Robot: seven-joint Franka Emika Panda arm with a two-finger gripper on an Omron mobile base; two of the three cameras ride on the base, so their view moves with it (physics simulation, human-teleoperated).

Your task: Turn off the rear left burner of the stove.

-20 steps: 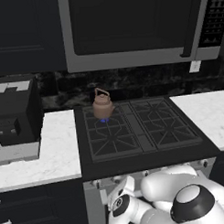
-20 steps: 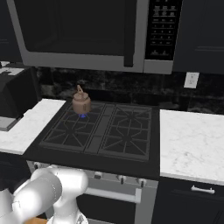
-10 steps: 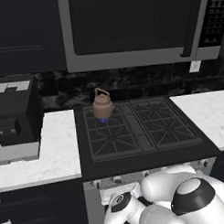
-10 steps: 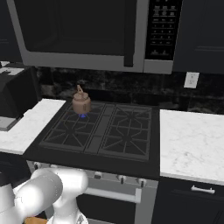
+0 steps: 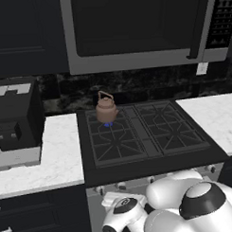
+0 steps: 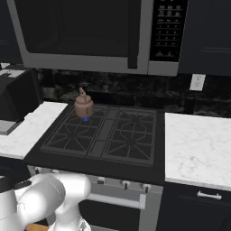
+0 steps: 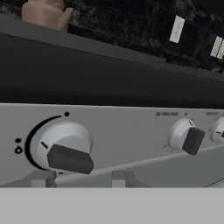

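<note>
Two white marbled surface (image 5: 48, 163) stretches flank the stove (image 5: 147, 154); a black boxy appliance (image 5: 16, 116) sits far left. A brown kettle (image 5: 106, 108) stands on the rear left burner (image 5: 108, 124), over its blue flame. Below, the claw (image 7: 78, 178) nears a round silver knob (image 7: 65, 148); its spread I cannot tell. A dark microwave (image 6: 90, 36) hangs overhead.

Rear left burner (image 5: 107, 124) alight; stove (image 5: 152, 150) black
</note>
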